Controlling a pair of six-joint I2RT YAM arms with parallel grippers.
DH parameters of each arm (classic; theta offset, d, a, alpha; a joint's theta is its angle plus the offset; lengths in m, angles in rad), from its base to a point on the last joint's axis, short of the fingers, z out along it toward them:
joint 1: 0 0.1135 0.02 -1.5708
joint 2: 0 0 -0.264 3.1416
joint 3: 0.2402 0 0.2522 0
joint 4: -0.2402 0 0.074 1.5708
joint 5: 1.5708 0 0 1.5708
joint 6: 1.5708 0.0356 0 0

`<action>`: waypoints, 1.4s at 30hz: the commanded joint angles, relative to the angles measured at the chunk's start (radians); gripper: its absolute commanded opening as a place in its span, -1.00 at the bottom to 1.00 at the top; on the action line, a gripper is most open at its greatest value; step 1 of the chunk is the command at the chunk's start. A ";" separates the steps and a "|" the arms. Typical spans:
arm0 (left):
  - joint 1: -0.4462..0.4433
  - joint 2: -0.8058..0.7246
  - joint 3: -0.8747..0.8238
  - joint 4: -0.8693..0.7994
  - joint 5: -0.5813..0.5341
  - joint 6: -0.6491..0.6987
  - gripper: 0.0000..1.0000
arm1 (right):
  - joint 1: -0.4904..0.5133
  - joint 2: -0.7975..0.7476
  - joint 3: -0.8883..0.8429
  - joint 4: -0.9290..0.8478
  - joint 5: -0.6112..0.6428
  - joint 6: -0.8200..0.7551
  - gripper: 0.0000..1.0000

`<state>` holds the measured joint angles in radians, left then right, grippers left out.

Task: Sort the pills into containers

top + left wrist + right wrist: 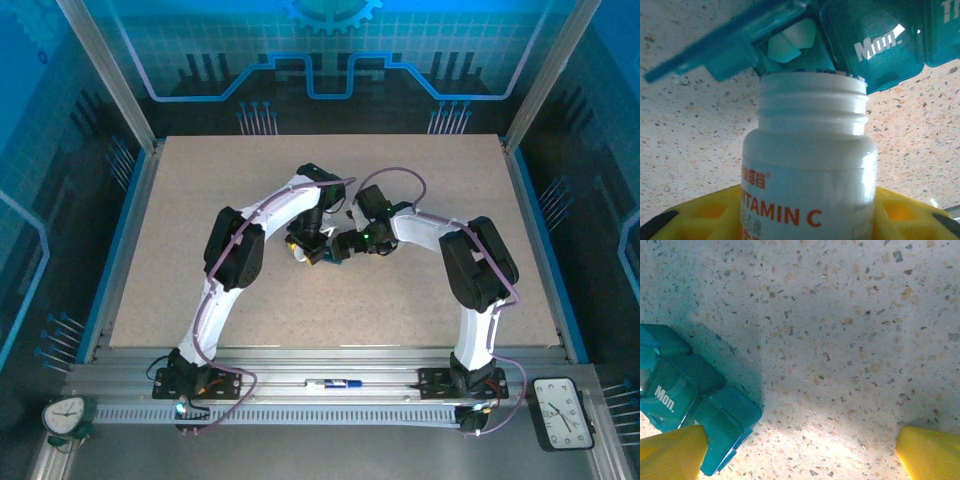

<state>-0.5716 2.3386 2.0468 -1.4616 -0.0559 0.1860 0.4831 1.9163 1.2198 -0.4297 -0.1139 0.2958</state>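
Observation:
A white, uncapped Vitamin C bottle [810,165] is tipped with its mouth against an open compartment of the dark teal pill box [875,45], the containers. Two white pills [790,42] lie in that compartment, whose lid [705,55] stands open. The compartment beside it is marked "Mon." and closed. My left gripper [807,215] is shut on the bottle, one yellow finger [695,220] on each side. My right gripper [800,455] is open and holds nothing; its left finger [670,455] is close to a corner of the pill box [695,400]. Both grippers [320,248] meet at the table's middle.
The speckled table [200,200] has bare room all round the two grippers. A pen-like object [335,383] lies on the front rail between the arm bases. Small clocks [65,415] [565,410] stand at the near corners, off the table.

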 commanded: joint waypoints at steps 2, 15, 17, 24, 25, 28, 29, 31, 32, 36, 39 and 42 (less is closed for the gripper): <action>0.009 -0.032 -0.060 0.055 -0.018 -0.016 -1.00 | -0.015 0.076 -0.011 -0.005 -0.014 -0.003 1.00; 0.026 -0.139 -0.183 0.172 0.023 -0.043 -1.00 | -0.017 0.081 -0.012 -0.006 -0.017 0.000 1.00; 0.031 -0.155 -0.202 0.188 0.044 -0.048 -1.00 | -0.017 0.082 -0.012 -0.006 -0.016 -0.001 1.00; 0.040 -0.200 -0.286 0.249 0.079 -0.060 -1.00 | -0.017 0.086 -0.011 -0.006 -0.017 0.000 1.00; 0.043 -0.206 -0.296 0.261 0.085 -0.062 -1.00 | -0.018 0.086 -0.011 -0.006 -0.017 0.000 1.00; 0.047 -0.230 -0.333 0.294 0.107 -0.070 -1.00 | -0.017 0.087 -0.011 -0.006 -0.018 0.000 1.00; 0.050 -0.238 -0.343 0.306 0.113 -0.074 -1.00 | -0.018 0.088 -0.011 -0.006 -0.018 0.000 1.00; 0.052 -0.253 -0.361 0.325 0.126 -0.079 -1.00 | -0.017 0.089 -0.011 -0.006 -0.019 -0.001 1.00; 0.053 -0.263 -0.372 0.336 0.129 -0.084 -1.00 | -0.017 0.090 -0.010 -0.006 -0.019 0.000 1.00; 0.055 -0.294 -0.409 0.381 0.144 -0.100 -1.00 | -0.017 0.092 -0.009 -0.006 -0.020 0.000 1.00; 0.058 -0.314 -0.442 0.415 0.147 -0.113 -1.00 | -0.017 0.091 -0.010 -0.006 -0.019 -0.001 1.00; 0.062 -0.334 -0.477 0.449 0.148 -0.126 -1.00 | -0.016 0.092 -0.009 -0.006 -0.021 0.000 1.00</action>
<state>-0.5186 2.0567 1.6028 -1.0554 0.0616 0.0895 0.4812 1.9240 1.2308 -0.4419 -0.1169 0.2962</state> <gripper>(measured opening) 0.454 0.998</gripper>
